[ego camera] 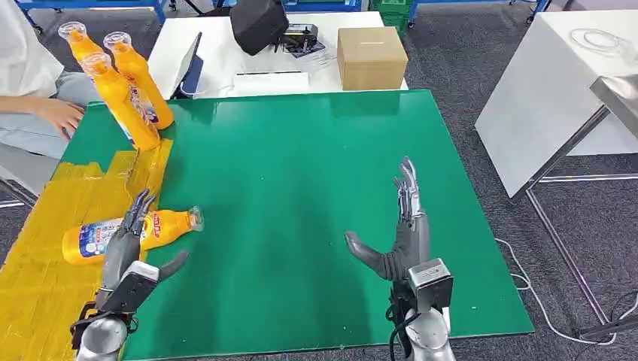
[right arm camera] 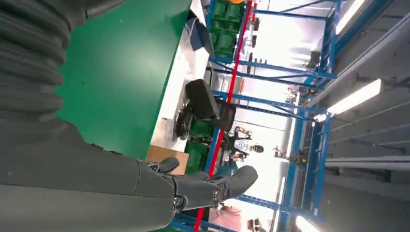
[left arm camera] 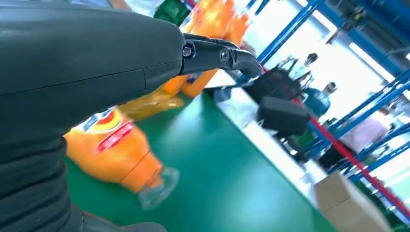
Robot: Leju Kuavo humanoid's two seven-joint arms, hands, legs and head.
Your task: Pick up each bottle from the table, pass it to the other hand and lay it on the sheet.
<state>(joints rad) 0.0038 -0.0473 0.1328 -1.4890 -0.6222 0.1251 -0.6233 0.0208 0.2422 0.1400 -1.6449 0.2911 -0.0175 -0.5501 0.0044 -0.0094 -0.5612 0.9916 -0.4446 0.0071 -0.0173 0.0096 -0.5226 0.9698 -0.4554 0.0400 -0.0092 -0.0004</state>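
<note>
Your left hand (ego camera: 134, 242) hovers open, fingers spread over the lying bottle (ego camera: 90, 237) on the yellow sheet (ego camera: 45, 226), hiding its middle. Your right hand (ego camera: 399, 229) stands open, empty. Three bottles (ego camera: 124, 83) stand beyond the sheet.

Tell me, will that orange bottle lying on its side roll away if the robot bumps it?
Probably. The orange plastic bottle with the clear cap lies on its round side, partly on the smooth green table, so a nudge could roll it. It looks full, so likely heavy rather than flimsy.
</note>
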